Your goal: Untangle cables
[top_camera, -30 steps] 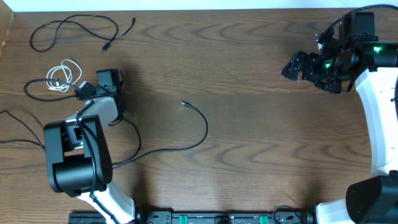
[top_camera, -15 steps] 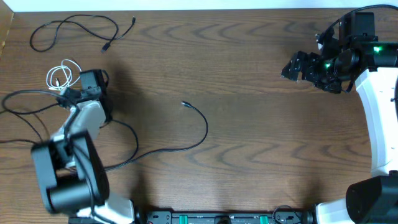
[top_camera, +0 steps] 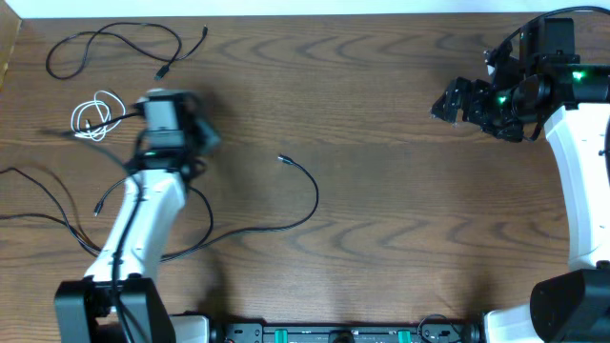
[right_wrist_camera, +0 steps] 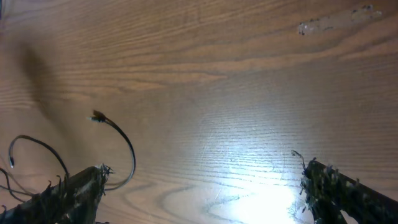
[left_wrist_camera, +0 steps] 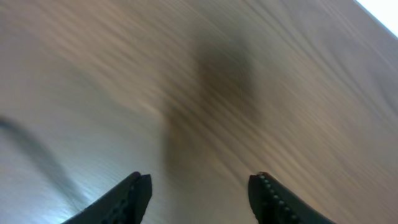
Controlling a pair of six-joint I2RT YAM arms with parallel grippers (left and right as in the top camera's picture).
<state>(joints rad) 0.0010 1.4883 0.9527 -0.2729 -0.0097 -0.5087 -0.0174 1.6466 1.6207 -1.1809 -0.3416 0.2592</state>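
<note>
A: What changed on the left side?

B: The left black cable (top_camera: 98, 204) now lies slack near the left edge. Half a second ago it was pulled fairly straight. The white cable (top_camera: 93, 116) has not moved. I cannot tell if a thin black strand still touches it.

A: And the left pincer (left_wrist_camera: 199, 180)?

B: 1 second ago it was closed beside the white coil. Now its jaws stand about half open, with only blurred desk (top_camera: 381, 191) between them. The arm has swung to the right of the coil.

A: So 1 pull is finished?

B: I think so. A new grasp is needed next.

A: Further right?

B: The middle black cable (top_camera: 315, 195) is unchanged and lies alone. The right pincer (right_wrist_camera: 205, 169) stays wide open and empty, far from every cable.
</note>
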